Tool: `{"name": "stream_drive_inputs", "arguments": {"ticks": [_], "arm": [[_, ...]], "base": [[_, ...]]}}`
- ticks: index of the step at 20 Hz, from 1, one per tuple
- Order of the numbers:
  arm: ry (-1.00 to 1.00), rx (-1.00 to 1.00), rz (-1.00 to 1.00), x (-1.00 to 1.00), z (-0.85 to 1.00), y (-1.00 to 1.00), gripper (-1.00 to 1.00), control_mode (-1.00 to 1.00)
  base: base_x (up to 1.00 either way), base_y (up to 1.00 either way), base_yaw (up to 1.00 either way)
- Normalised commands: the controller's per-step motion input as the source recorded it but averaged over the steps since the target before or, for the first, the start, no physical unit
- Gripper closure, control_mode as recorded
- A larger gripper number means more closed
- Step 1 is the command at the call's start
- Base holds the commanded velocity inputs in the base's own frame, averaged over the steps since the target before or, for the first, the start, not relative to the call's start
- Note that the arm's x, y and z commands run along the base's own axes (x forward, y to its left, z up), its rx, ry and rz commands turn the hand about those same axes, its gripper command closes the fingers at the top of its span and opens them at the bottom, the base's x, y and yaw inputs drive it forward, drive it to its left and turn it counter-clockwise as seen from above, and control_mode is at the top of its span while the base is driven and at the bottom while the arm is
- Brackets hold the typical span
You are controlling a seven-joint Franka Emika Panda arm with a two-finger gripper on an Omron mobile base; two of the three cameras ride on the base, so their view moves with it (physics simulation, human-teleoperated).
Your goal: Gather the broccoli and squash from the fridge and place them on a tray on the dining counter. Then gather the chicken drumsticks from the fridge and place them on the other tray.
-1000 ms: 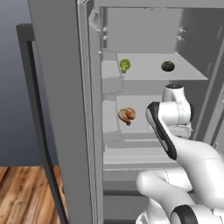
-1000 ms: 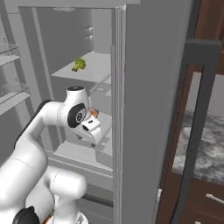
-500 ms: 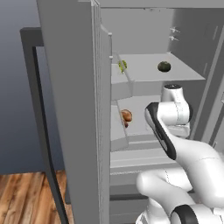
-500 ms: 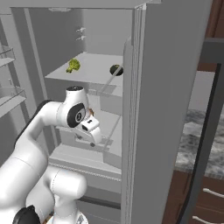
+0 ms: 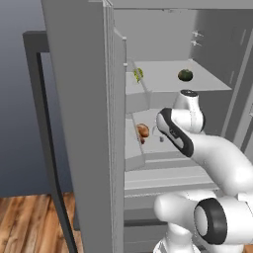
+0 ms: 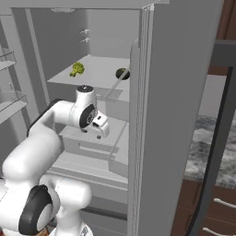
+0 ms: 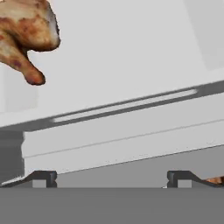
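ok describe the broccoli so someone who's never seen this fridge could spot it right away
Start at the open fridge and find its upper shelf, above the level where the arm is working. Two small items sit on it: the broccoli toward the left side in the right base view, and a dark round item further right. The broccoli is the lumpy yellow-green one; its neighbour is smooth and nearly black-green.
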Motion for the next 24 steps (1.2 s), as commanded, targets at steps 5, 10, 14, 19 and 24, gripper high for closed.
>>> {"name": "stream_drive_inputs", "arguments": {"ticks": [5,10,14,19,24], "arm": [[0.0,0.0,0.11,0.5,0.01,0.53,-1.0,-1.0],[0.0,0.0,0.12,0.41,-0.07,0.46,-1.0,-1.0],[-0.01,-0.03,0.12,0.19,-0.24,0.22,-1.0,-1.0],[0.0,-0.02,0.11,0.23,-0.14,0.05,-1.0,-1.0],[0.0,-0.02,0.1,0.3,-0.1,0.04,-1.0,-1.0]], "base": [[0.0,0.0,0.0],[0.0,0.0,0.0],[0.0,0.0,0.0],[0.0,0.0,0.0],[0.0,0.0,0.0]]}}
